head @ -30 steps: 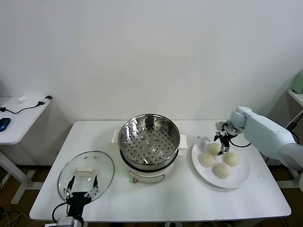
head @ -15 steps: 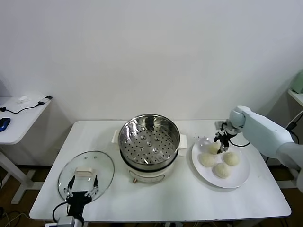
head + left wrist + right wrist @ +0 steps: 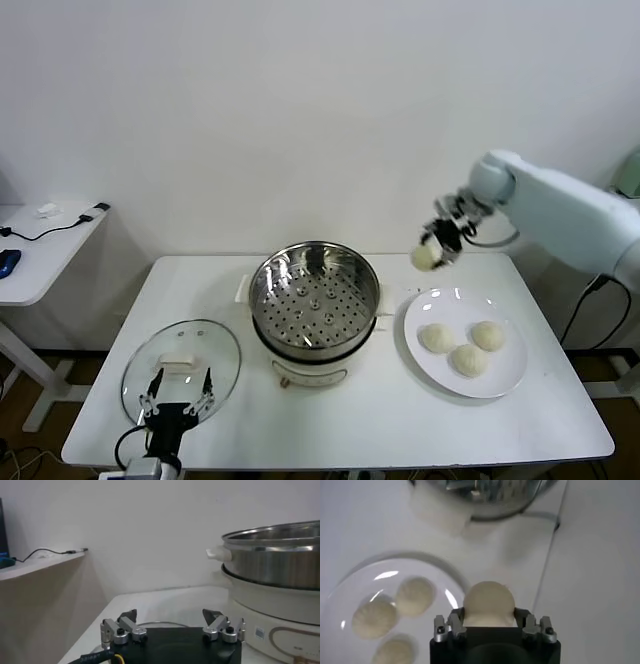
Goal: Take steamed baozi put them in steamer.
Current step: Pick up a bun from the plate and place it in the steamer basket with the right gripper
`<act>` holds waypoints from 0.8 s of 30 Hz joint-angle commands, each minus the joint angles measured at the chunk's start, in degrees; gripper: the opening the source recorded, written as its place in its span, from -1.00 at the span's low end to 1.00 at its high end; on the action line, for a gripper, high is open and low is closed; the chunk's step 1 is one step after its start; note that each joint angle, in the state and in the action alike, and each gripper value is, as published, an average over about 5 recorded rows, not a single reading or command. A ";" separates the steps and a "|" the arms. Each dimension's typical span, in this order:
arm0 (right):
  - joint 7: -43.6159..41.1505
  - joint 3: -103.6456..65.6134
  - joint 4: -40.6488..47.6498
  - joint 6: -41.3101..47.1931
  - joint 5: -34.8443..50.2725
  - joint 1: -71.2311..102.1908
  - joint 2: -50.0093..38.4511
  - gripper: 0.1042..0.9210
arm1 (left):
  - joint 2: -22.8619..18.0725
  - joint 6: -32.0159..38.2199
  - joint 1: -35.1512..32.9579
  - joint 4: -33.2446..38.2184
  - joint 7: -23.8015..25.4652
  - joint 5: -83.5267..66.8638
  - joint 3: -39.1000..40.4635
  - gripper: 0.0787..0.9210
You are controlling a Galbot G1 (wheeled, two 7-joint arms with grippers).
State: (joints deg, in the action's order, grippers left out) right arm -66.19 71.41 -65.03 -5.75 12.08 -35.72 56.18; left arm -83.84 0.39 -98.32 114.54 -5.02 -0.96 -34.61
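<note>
Head view, starting at the lower left of the frame: I see my left tool [image 3: 172,408] parked low at the table's [image 3: 330,430] front edge, its fingers spread apart and holding nothing, right at the near rim of the glass lid [image 3: 181,368] that lies flat on the table. In the left wrist view the same left tool [image 3: 172,630] shows its two fingers set wide with open space between them, and the steamer [image 3: 272,580] rises in the right half of that frame.

In the centre of the head view the steamer [image 3: 314,310] stands on the table, its perforated tray bare, side handles pointing out to either side.

To the right of centre, my right tool [image 3: 440,240] hangs in the air above the gap between steamer and white plate [image 3: 505,380], clamped on one baozi [image 3: 424,258]. The right wrist view confirms it: the right tool [image 3: 489,625] has its fingers pressed against both sides of the held baozi [image 3: 488,602].

In the lower right of the head view the plate sits just beside the steamer and carries three steamed baozi [image 3: 463,345], clustered close together. They show too in the right wrist view's lower left [image 3: 395,615].
</note>
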 commanded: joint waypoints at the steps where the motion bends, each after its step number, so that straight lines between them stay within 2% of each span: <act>1: 1.52 9.11 -16.46 -10.90 4.19 -12.24 10.67 0.35 | -0.18 -0.13 -0.34 1.03 -0.03 0.36 0.28 0.77; 6: 2.64 9.99 -11.85 -22.20 -5.03 -7.21 16.91 0.36 | -0.43 0.02 -0.79 1.24 -0.17 0.67 0.32 0.77; 14: 6.01 6.73 3.21 -29.87 -21.02 2.31 22.19 0.36 | -0.82 0.18 -0.99 1.76 -0.23 1.09 0.68 0.77; 24: 9.33 3.23 15.24 -32.54 -26.98 8.85 25.02 0.36 | -0.82 0.44 -0.56 1.21 -0.30 1.14 0.82 0.77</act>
State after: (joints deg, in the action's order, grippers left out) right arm -59.42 76.05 -59.54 -32.74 -6.91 -32.06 76.94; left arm -84.65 0.79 -99.13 115.97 -5.29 0.14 -33.86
